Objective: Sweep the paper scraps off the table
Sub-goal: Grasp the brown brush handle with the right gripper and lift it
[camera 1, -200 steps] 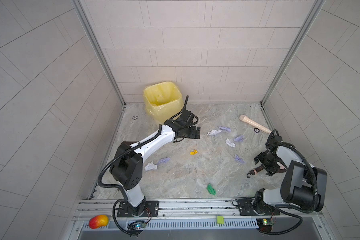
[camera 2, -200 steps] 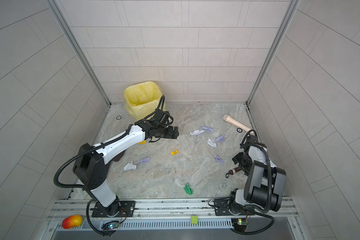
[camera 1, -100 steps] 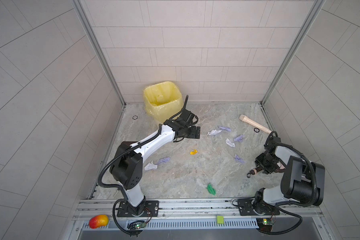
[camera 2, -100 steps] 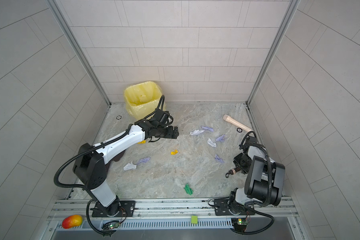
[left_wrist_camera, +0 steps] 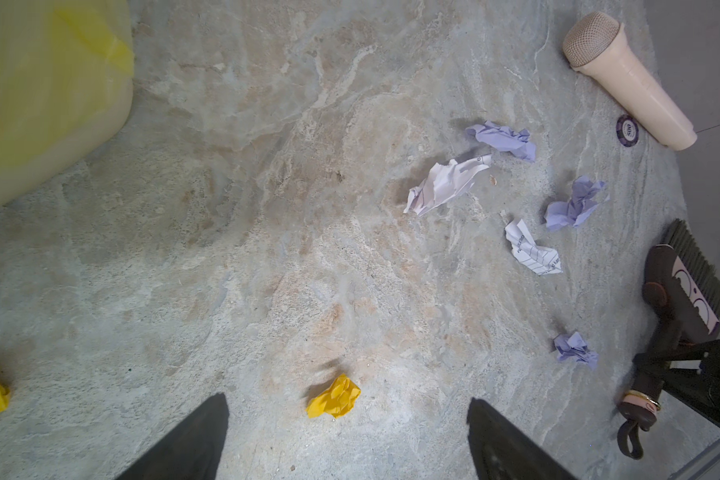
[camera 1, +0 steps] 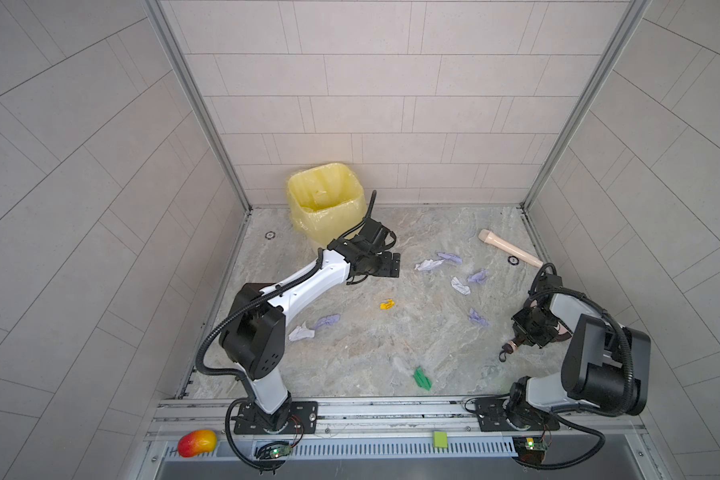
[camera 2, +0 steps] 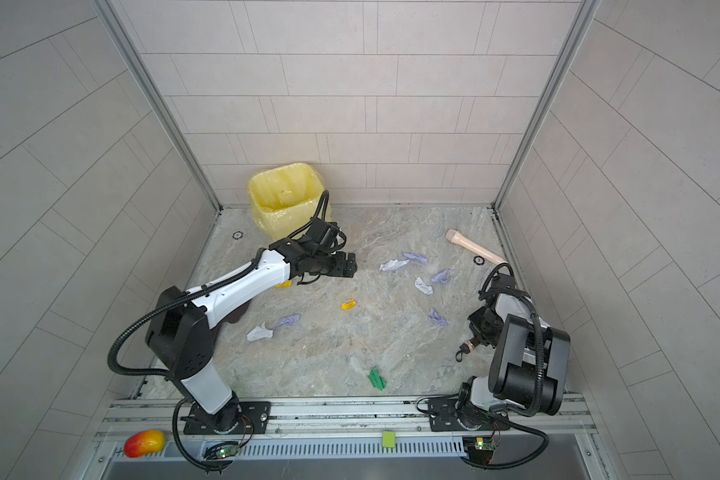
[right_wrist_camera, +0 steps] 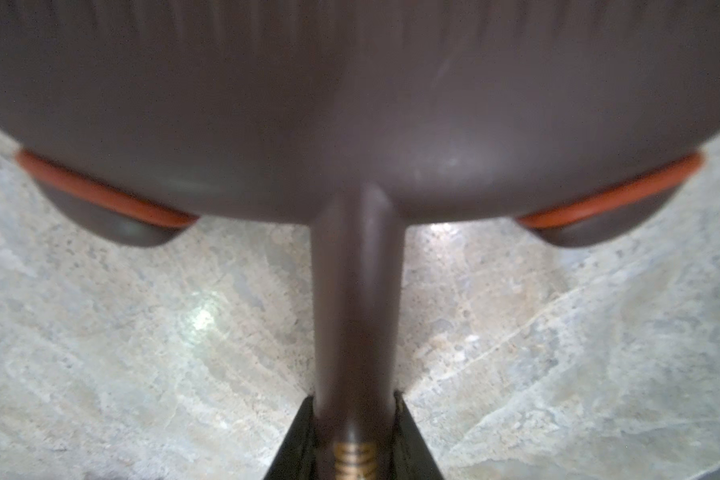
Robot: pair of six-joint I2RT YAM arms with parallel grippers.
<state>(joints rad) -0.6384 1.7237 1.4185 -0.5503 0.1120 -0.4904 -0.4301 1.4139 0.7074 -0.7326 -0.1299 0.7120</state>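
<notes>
One yellow-lined bin (camera 1: 325, 199) stands at the upper left of the table (camera 1: 350, 361) in both top views, against the back wall. Just right of it, the left gripper (camera 1: 389, 266) hovers above the marble surface with its jaws spread wide, holding nothing. The left wrist view shows its two dark fingers (left_wrist_camera: 192, 440) well apart, with a yellow scrap (left_wrist_camera: 334, 395) on the table between them.

The paper scraps (camera 1: 460, 286) lie loose across the table. A white scrap (camera 1: 300, 333) sits just beside a lilac scrap (camera 1: 327, 321) at lower left of centre, and a green scrap (camera 1: 422, 378) lies near the front rail. A cluster of white and lilac bits lies at upper right of centre.

Right of that cluster, a beige toy microphone (camera 1: 508, 249) lies by the right wall, with a poker chip (camera 1: 513, 260) just beside it. At the right edge, the right gripper (right_wrist_camera: 355, 432) is clamped on the dark handle of a brush (left_wrist_camera: 678, 299). Whether the bristles touch the table cannot be told.
</notes>
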